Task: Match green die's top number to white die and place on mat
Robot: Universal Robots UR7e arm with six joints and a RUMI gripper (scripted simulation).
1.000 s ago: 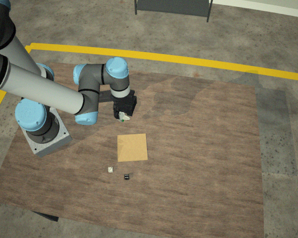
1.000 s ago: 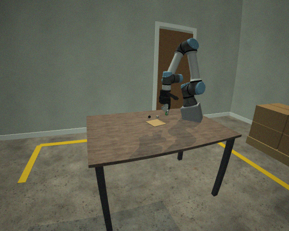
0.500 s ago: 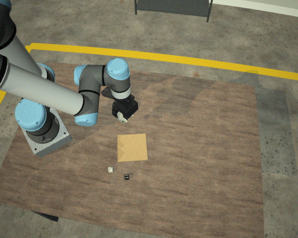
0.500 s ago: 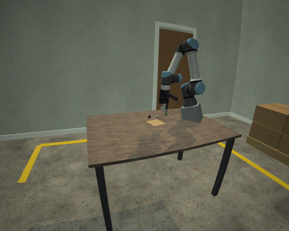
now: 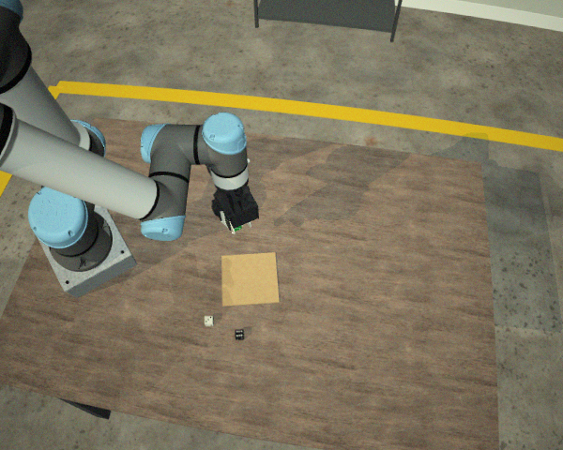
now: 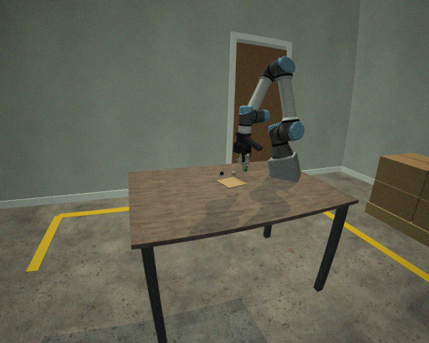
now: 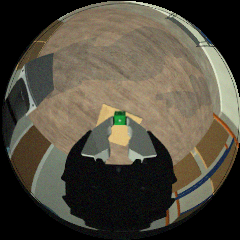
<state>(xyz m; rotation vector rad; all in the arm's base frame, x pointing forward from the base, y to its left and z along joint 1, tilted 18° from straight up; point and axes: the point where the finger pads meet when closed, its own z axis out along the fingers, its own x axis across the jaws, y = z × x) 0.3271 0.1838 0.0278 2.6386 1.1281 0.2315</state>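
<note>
My gripper (image 5: pixel 237 227) hangs above the table, between the robot base and the tan mat (image 5: pixel 249 278), and is shut on the green die (image 7: pixel 119 119). In the wrist view the die sits between the two fingertips with the mat (image 7: pixel 119 127) directly below it. The die shows as a green speck at the fingertips in the exterior view (image 6: pixel 245 168). The white die (image 5: pixel 207 321) lies flat on the table just beyond the mat's near-left corner. The black die (image 5: pixel 239 334) lies flat a little to its right. Their top numbers are too small to read.
The robot base (image 5: pixel 78 251) stands at the table's left side. The table edges lie far from the dice. Cardboard boxes (image 6: pixel 410 195) stand on the floor to the right, away from the table.
</note>
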